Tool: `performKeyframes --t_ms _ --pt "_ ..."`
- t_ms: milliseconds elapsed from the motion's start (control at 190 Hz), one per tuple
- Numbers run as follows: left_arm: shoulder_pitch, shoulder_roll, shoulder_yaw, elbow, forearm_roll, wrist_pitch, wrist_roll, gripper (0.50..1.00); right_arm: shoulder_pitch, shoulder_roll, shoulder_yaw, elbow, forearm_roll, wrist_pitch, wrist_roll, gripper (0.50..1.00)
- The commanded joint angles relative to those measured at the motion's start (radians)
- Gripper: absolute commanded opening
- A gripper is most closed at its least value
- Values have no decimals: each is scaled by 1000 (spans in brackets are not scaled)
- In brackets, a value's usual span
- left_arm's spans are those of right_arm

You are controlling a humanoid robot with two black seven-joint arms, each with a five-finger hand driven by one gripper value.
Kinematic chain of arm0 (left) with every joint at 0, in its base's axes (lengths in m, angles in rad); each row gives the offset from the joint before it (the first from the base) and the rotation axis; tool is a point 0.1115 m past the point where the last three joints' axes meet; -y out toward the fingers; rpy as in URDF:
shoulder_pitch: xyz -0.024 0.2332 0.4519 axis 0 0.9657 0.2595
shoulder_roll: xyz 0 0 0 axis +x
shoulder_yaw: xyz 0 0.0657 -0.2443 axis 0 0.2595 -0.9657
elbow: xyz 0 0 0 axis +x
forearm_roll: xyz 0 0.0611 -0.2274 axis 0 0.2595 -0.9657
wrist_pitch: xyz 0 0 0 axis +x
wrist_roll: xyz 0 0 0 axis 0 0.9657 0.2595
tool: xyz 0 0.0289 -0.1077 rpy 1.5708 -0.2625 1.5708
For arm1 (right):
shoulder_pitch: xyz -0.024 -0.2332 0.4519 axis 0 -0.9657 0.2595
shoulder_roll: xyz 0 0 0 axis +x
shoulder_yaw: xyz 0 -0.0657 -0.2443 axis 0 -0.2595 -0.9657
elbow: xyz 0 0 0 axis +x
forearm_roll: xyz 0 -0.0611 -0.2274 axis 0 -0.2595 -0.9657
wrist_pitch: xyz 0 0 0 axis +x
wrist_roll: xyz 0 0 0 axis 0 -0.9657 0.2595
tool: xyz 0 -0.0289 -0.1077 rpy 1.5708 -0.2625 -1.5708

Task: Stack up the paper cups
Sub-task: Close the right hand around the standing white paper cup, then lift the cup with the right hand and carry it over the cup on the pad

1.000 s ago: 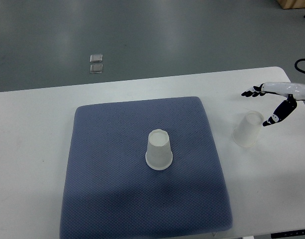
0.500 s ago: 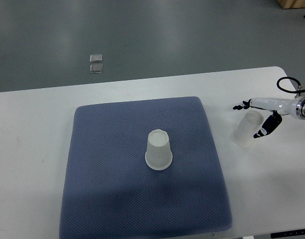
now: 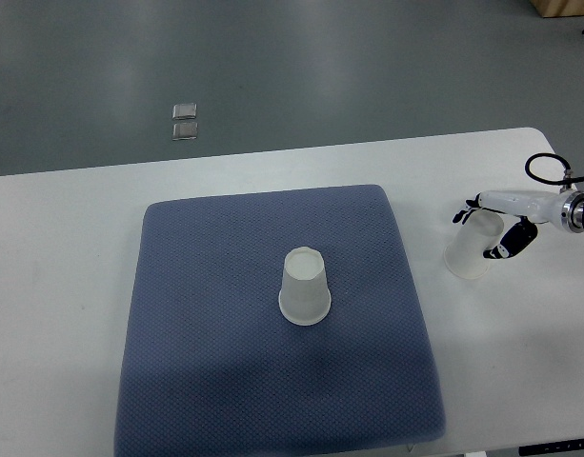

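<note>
1. Now the right hand (image 3: 490, 228) is seen wrapped around the upper part of the paper cup on the bare table (image 3: 469, 249), fingers above and thumb below; a second ago it was spread wide and held clear of the cup, so the reach has been turned into a grasp (though whether the grip is firm cannot be told).
2. That cup is not yet lifted; it rests, somewhat tilted, on the white table (image 3: 63, 248), just beside the right edge of the blue mat (image 3: 206, 381); the stacking itself is judged not yet begun.
3. The second cup (image 3: 304, 286) is left upside down near the middle of the mat, well apart from the held one; it is presumably the target.
4. No left arm is seen.
5. Nothing is placed between the two cups; two small clear squares (image 3: 185, 122) are noted on the floor beyond the table, out of the way.
</note>
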Motion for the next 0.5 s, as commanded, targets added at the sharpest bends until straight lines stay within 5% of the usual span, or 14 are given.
performKeyframes --t_ms 0,311,495 --pt "0 0 1 0 0 0 0 1000 1 -1 0 0 -10 0 0 688" --pt "0 0 -1 0 0 0 0 1000 64 -23 24 14 12 14 15 686" --pt "0 0 1 0 0 0 0 1000 130 -58 62 83 13 84 115 693"
